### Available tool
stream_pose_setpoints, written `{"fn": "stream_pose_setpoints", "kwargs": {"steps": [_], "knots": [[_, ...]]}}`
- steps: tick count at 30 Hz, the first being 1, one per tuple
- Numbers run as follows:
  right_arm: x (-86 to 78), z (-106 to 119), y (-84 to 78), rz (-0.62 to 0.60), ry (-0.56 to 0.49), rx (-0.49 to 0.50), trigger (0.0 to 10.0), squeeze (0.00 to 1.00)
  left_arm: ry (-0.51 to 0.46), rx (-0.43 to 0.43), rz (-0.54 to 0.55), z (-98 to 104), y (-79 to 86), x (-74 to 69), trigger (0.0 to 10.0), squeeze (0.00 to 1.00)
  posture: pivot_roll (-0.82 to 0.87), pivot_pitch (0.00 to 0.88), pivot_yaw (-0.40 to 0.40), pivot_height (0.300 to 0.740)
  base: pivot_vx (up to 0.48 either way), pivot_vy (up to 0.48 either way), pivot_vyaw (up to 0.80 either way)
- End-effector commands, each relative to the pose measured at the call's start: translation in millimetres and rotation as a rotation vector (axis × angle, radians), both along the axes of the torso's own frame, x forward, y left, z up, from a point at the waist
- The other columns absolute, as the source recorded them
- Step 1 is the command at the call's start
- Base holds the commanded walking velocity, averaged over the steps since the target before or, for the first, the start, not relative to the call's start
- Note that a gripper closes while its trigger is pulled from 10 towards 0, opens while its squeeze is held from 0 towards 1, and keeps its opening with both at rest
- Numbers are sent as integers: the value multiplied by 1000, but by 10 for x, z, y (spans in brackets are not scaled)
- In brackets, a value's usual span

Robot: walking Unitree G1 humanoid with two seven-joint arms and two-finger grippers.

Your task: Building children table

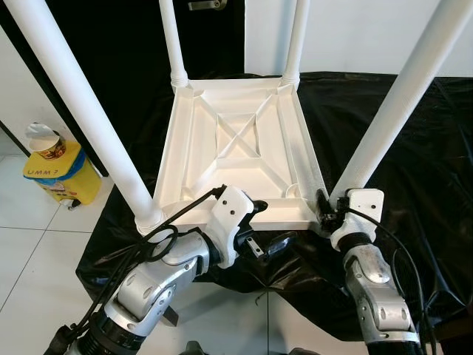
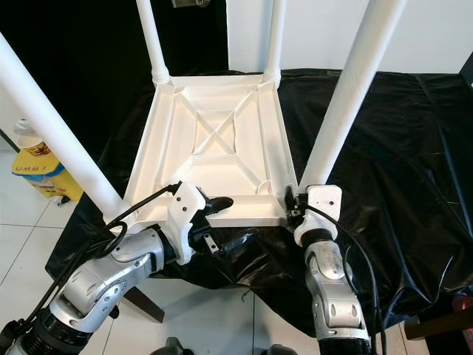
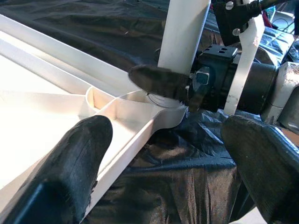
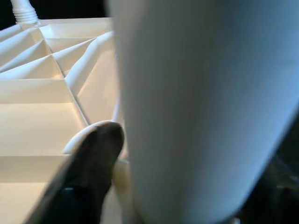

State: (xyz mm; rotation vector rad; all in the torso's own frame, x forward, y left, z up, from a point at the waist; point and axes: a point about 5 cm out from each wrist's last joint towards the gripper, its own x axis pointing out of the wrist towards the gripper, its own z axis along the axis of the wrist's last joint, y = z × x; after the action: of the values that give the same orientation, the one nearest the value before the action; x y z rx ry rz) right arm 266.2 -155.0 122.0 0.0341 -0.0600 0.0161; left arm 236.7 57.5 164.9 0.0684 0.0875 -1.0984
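A white plastic children's table [image 1: 236, 140] lies upside down on a black sheet [image 1: 421, 185], with its legs standing up. The near right leg [image 1: 399, 103] rises from the near right corner, and my right gripper [image 1: 331, 204] is open around its base. In the right wrist view that leg [image 4: 201, 112] sits between the fingers [image 4: 88, 163]. My left gripper [image 1: 270, 225] is open and straddles the table's near rim, one finger [image 3: 70, 163] over the tabletop's ribbed underside and the other outside over the sheet. The near left leg [image 1: 89, 118] stands beside my left arm.
Two more legs [image 1: 171, 41] [image 1: 297, 37] stand at the far corners. A yellow box [image 1: 59, 174] with a cup on top sits on the white tiled floor [image 1: 37, 244] to the left. The black sheet reaches far to the right.
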Motion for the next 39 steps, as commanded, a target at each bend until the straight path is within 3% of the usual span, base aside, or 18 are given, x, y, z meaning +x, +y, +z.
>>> {"fn": "stream_pose_setpoints", "kwargs": {"steps": [1,6,7,8,9,17,20,25,26,28,29,30,39], "knots": [[-15,-15,21,18,10,13,10000,1000,15,4,-101,-7,-28,-58,10000,0,45,69,19,740,0,0,0],[-29,119,-45,89,-58,36,10000,1000,15,5,-100,-4,-25,-63,10000,0,46,75,22,740,0,0,0],[-36,146,-73,125,-67,37,10000,145,16,5,-99,-3,-21,-61,10000,0,46,75,22,740,0,0,0],[-36,146,-73,125,-67,37,10000,145,16,5,-99,-3,-21,-61,10000,0,46,75,22,740,0,0,0],[-46,166,-112,171,-72,26,10000,0,15,5,-98,-1,-17,-58,10000,0,47,77,22,740,0,0,0],[-10,218,-259,358,-47,-41,10000,0,15,5,-91,2,-7,-55,10000,0,50,81,20,740,0,0,0],[-10,218,-259,358,-47,-41,10000,0,15,5,-91,2,-7,-55,10000,0,50,81,20,740,0,0,0],[87,148,-212,483,0,-101,10000,0,15,4,-84,2,-7,-45,10000,0,58,74,15,740,0,0,0],[122,113,-184,505,12,-107,4275,0,12,4,-81,4,-8,-39,10000,0,64,69,12,740,0,0,0],[122,113,-184,505,12,-107,4275,0,12,4,-81,4,-8,-39,10000,0,64,69,12,740,0,0,0],[147,90,-168,516,19,-110,2784,0,11,4,-79,7,-9,-34,10000,0,65,69,12,740,0,0,0],[164,75,-158,531,22,-110,0,0,10,3,-77,10,-9,-30,10000,0,67,66,11,740,0,0,0],[205,61,-181,551,30,-116,0,0,4,7,-69,19,6,-13,10000,0,71,61,7,740,0,0,0]]}}
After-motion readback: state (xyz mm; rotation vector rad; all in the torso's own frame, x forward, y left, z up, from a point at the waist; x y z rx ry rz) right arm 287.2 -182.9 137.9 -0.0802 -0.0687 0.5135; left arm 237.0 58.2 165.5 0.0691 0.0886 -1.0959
